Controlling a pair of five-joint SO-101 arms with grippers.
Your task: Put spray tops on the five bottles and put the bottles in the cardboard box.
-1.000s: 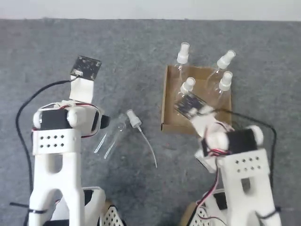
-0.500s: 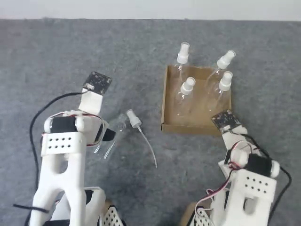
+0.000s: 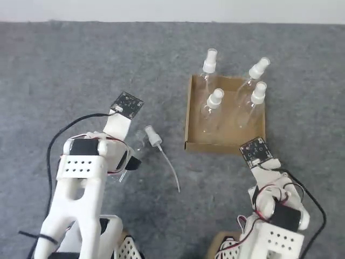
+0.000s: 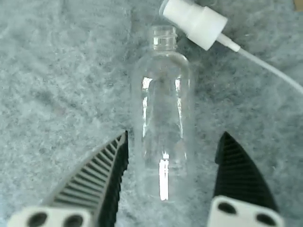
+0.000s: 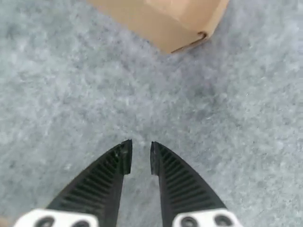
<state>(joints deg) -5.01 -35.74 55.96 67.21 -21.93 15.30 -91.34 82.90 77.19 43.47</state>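
A clear bottle (image 4: 163, 123) without a top lies on the grey carpet, also seen from above (image 3: 136, 141). My left gripper (image 4: 175, 137) is open, one finger on each side of the bottle's lower half, not touching it. A white spray top (image 4: 194, 19) with its long tube lies loose just past the bottle's mouth (image 3: 153, 135). Several bottles with spray tops (image 3: 214, 100) stand in the cardboard box (image 3: 190, 116). My right gripper (image 5: 140, 143) hangs over bare carpet near the box's corner (image 5: 165, 23), fingers almost together with nothing between them.
The spray top's thin tube (image 3: 171, 170) trails across the carpet between the two arms. The left arm's cable (image 3: 54, 148) loops at the left. Open carpet lies left of and behind the box.
The left arm swung right and came down over the lying bottle. The right arm drew back from over the box toward the near edge of the table.
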